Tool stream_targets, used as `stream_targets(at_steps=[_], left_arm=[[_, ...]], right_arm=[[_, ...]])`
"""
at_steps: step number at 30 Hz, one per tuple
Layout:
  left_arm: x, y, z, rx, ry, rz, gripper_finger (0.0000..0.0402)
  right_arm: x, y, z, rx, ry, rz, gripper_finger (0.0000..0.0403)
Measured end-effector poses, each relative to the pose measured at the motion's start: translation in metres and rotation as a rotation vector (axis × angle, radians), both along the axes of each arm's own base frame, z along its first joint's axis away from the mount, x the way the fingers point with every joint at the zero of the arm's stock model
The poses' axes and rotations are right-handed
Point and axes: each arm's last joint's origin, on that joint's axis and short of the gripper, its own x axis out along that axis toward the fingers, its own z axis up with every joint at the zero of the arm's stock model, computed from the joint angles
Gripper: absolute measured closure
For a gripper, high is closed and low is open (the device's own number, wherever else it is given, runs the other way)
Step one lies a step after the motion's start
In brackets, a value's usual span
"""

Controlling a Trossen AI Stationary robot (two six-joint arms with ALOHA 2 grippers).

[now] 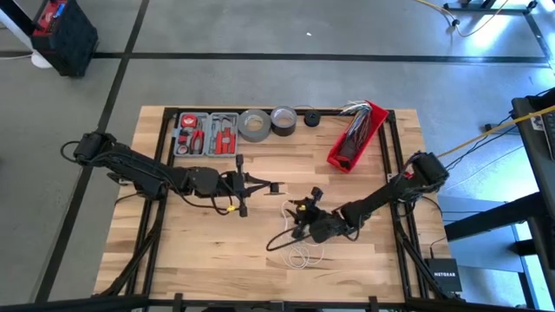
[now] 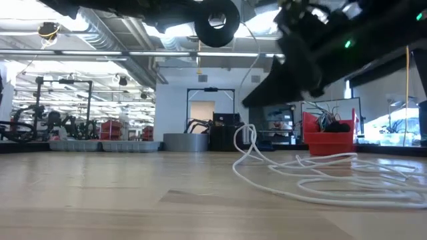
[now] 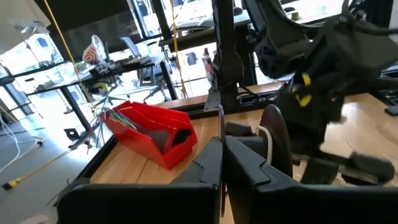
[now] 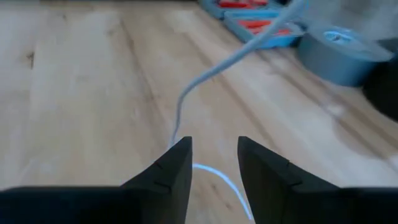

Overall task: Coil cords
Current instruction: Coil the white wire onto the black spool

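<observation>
The white cord point(image 2: 320, 170) lies in loose loops on the wooden table point(image 1: 199, 251), and one strand rises to the round black puck point(image 2: 217, 20), which hangs well above the tabletop. My left gripper point(image 1: 260, 185) points level toward the table's right edge and is shut, with the puck point(image 3: 273, 143) right beside its fingertips. My right gripper point(image 4: 214, 165) stands open low over the table, slanting down, and a stretch of the white cord point(image 4: 186, 106) runs between its two fingers. My right arm's own thin dark cable shows by the white loops point(image 1: 301, 256). My left gripper is shut level on the white cord's puck end; a thin strand point(image 3: 221, 121) shows at the closed fingertips. The puck stands on edge beside the fingers, lifted clear, and the cord hangs slack from it to the table. My right gripper straddles the cord point(image 4: 211, 171); whether it touches I cannot tell.
Along the far edge stand a grey tool tray point(image 1: 206, 134), a grey tape roll point(image 1: 254, 125), a black tape roll point(image 1: 284, 119) and a red bin point(image 1: 355, 136). A yellow cable point(image 1: 486, 134) crosses beyond the right edge. Bare wood lies at the near left.
</observation>
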Motion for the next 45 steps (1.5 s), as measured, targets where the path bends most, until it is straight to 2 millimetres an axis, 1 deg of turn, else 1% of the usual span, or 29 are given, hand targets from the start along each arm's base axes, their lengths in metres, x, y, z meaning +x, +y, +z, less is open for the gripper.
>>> stream_targets(at_steps=[3,7,10,13,17,21,24,27,33,36,40,41,45], left_arm=[[0.0,0.0,0.0,0.0,0.001,0.0,0.04],[0.0,0.0,-0.001,0.0,0.004,0.0,0.04],[0.0,0.0,-0.001,0.001,0.006,0.0,0.04],[0.0,0.0,-0.001,0.001,0.005,0.0,0.04],[0.0,0.0,-0.001,0.001,0.005,0.0,0.04],[0.0,0.0,0.0,0.007,0.005,0.0,0.04],[0.0,0.0,0.0,0.017,0.003,-0.001,0.04],[0.0,0.0,0.0,0.019,0.004,-0.001,0.04],[0.0,0.0,-0.001,0.015,0.007,-0.001,0.04],[0.0,0.0,-0.001,0.015,0.009,-0.001,0.04],[0.0,-0.001,-0.001,0.006,0.007,-0.003,0.04],[0.0,-0.001,-0.001,0.006,0.007,-0.003,0.04],[-0.002,0.0,0.002,0.004,-0.003,0.016,0.04]], right_arm=[[0.005,0.001,0.004,0.027,0.027,0.063,0.0272],[0.003,0.005,0.01,0.035,0.128,0.124,0.0272],[0.003,0.004,0.011,0.023,0.166,0.123,0.0272],[0.001,0.003,0.005,-0.025,0.217,0.132,0.0272],[0.0,0.002,-0.008,-0.193,0.336,0.191,0.0272],[0.009,-0.002,-0.023,-0.311,0.374,0.249,0.0272],[0.018,-0.01,-0.029,-0.391,0.363,0.236,0.0272],[0.025,-0.018,-0.027,-0.395,0.335,0.24,0.0272],[0.03,-0.024,-0.029,-0.305,0.342,0.382,0.0274],[0.031,-0.024,-0.028,-0.304,0.327,0.378,0.0299],[0.03,-0.023,-0.029,-0.295,0.332,0.395,0.0379],[0.029,-0.021,-0.03,-0.296,0.342,0.406,0.039],[0.019,-0.01,-0.026,-0.332,0.389,0.38,0.0388]])
